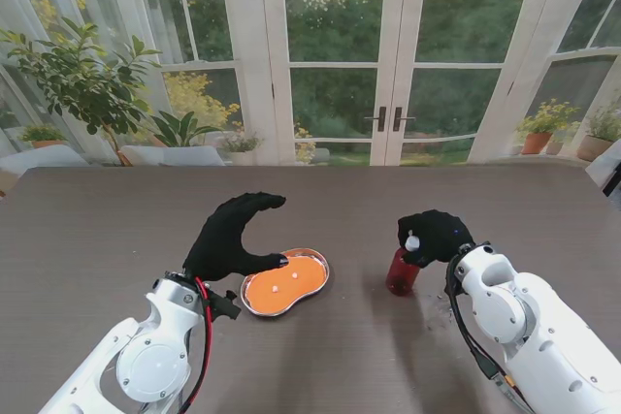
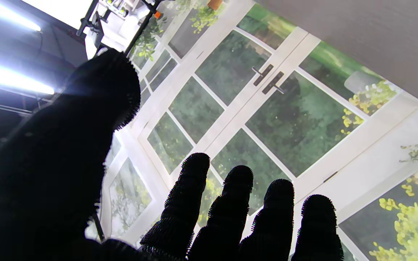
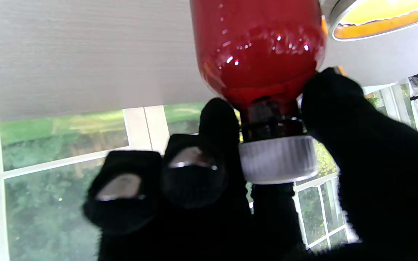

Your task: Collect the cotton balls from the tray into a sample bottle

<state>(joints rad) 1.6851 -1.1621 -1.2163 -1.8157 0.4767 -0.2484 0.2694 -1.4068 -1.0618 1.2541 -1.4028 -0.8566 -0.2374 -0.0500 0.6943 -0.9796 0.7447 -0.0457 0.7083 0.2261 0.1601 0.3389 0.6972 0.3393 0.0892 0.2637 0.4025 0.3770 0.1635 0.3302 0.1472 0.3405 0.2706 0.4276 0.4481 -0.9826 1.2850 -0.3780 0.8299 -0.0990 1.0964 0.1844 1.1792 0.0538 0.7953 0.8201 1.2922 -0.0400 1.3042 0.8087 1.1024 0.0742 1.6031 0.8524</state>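
An orange kidney-shaped tray (image 1: pixel 284 282) with a metal rim lies on the table near me, with two small white cotton balls (image 1: pixel 278 287) in it. My left hand (image 1: pixel 229 236) hovers at the tray's left end, open, fingers spread and curved, thumb tip over the rim. It holds nothing; its fingers (image 2: pixel 230 203) point at the windows. A red sample bottle (image 1: pixel 401 271) stands upright right of the tray. My right hand (image 1: pixel 434 235) is shut on its white cap (image 3: pixel 277 158), thumb and fingers around the neck. The red body (image 3: pixel 256 47) rests on the table.
The tray's rim (image 3: pixel 376 25) shows beside the bottle in the right wrist view. The brown table (image 1: pixel 97 230) runs back to glass doors and potted plants (image 1: pixel 87 84). Both white forearms (image 1: pixel 524 327) rise from the near corners.
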